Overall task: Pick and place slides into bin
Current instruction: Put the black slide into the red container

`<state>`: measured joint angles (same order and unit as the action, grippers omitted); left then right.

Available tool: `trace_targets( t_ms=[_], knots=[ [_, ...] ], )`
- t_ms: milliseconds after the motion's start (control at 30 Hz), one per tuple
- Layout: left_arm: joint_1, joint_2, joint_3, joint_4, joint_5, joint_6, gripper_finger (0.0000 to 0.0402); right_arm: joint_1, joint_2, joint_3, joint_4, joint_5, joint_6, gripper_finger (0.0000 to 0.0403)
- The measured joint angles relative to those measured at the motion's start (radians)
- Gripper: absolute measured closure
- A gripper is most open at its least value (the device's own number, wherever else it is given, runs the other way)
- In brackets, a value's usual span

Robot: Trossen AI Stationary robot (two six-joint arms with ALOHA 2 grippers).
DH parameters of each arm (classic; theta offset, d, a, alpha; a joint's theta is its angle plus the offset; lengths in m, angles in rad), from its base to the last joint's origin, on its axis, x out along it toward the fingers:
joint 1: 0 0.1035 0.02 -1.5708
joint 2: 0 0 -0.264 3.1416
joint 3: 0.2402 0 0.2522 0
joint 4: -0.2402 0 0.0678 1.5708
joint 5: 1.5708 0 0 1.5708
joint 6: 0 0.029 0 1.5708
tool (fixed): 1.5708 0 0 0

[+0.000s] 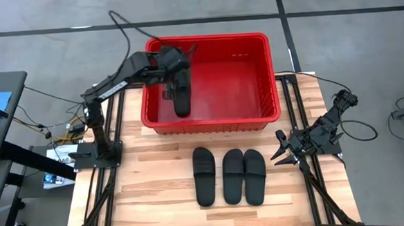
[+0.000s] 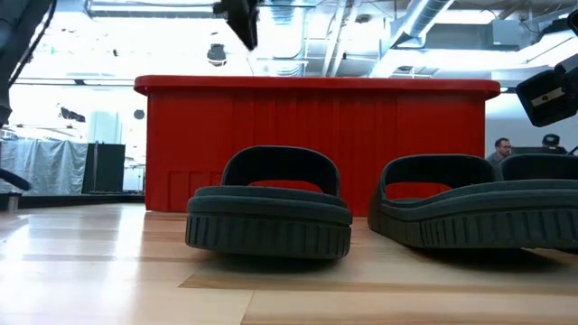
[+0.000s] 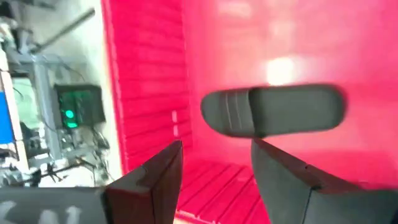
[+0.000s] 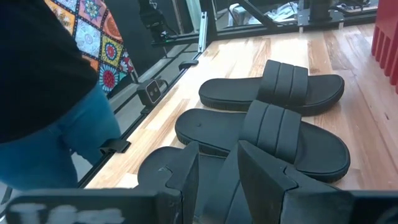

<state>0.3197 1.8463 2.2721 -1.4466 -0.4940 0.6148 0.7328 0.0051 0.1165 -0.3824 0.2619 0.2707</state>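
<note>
From above, the large rectangular red plastic bin (image 1: pixel 211 81) with ribbed sides and a thick rim sits at the far side of the light wooden slatted table (image 1: pixel 157 191). The left gripper (image 1: pixel 175 62) reaches in over its left part, high above one matte black slide sandal (image 1: pixel 181 95) that lies inside along the left wall. Three more matte black slides (image 1: pixel 230 175) with wide straps and oval soles lie side by side on the table in front of the bin, close together. The right gripper (image 1: pixel 281 149) waits at the table's right edge, its fingers spread.

At table height, the three slides on the table (image 2: pixel 269 209) fill the foreground, thick-soled with arched straps, and the red bin's front wall (image 2: pixel 316 144) stands behind them.

In the left wrist view, the left gripper's dark fingers (image 3: pixel 158 180) stand apart with nothing between them; beyond them the slide in the bin (image 3: pixel 273 111) rests on the red floor near the ribbed wall.

In the right wrist view, the right gripper's fingers (image 4: pixel 261 171) are parted and empty, pointing toward the three slides (image 4: pixel 273 93) on the wood. A person's dark sleeve and blue trousers (image 4: pixel 56 118) show beside the table.
</note>
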Motion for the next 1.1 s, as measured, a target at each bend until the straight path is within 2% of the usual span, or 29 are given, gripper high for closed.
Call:
trace_targets(
  t_ms=[167,400,733,933,1100],
  knots=[
    [-0.139,0.0,0.085,-0.04,-0.06,-0.094,0.022,0.0,0.0,0.0,0.0,0.0,0.0,0.03],
    [-0.34,0.001,0.081,-0.082,-0.143,-0.275,0.022,0.0,0.0,0.0,0.0,0.0,0.0,0.03],
    [-0.563,0.006,0.08,-0.09,-0.147,-0.594,0.022,0.0,0.0,0.0,0.0,0.0,0.0,0.03],
    [-0.659,0.088,0.079,-0.109,-0.149,-0.733,0.022,0.0,0.0,0.0,-0.001,0.0,0.0,0.03],
    [-0.711,0.183,0.079,-0.109,-0.097,-0.818,0.022,0.0,0.0,0.0,0.0,0.0,0.0,0.03]
  ],
)
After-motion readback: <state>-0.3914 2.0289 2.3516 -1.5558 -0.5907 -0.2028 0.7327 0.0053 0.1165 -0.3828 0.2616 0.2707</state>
